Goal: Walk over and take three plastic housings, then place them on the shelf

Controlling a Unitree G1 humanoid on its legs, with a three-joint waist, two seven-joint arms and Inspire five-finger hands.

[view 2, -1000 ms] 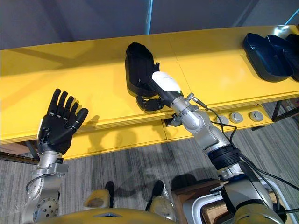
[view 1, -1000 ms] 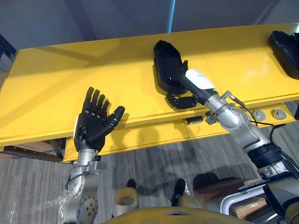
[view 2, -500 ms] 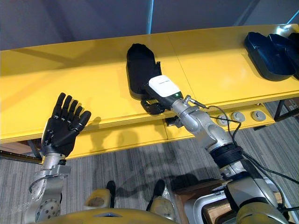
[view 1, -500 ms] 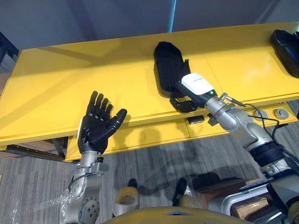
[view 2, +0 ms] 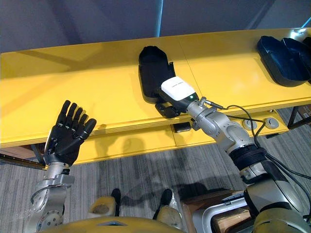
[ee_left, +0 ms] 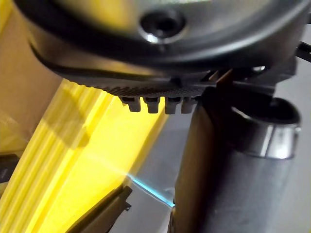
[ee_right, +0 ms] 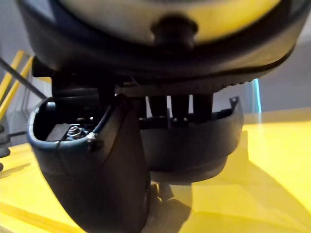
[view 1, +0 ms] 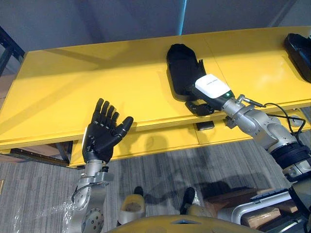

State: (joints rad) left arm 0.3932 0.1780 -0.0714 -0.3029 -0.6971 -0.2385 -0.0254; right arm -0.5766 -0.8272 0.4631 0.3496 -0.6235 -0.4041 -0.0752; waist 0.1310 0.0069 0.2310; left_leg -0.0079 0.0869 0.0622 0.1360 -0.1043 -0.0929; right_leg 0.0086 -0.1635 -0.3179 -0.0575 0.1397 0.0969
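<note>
Partly beneath right hand (view 1: 212,87), plastic housing (view 1: 182,68).

the right robot hand (view 1: 212,87) covered the near end of the black housing (view 1: 182,65) and gripped its rim there. dark housings (view 2: 279,53) on the bench (view 1: 73,87) were cut off at the right edge.

- You have three black plastic housings in sight: one middle housing (view 2: 153,68) and two right-end housings (view 2: 277,56), overlapping.
- You have one long yellow counter (view 1: 97,82).
- You have two dark robot hands: the left robot hand (view 1: 99,138) and the right robot hand (view 1: 210,88).
</note>
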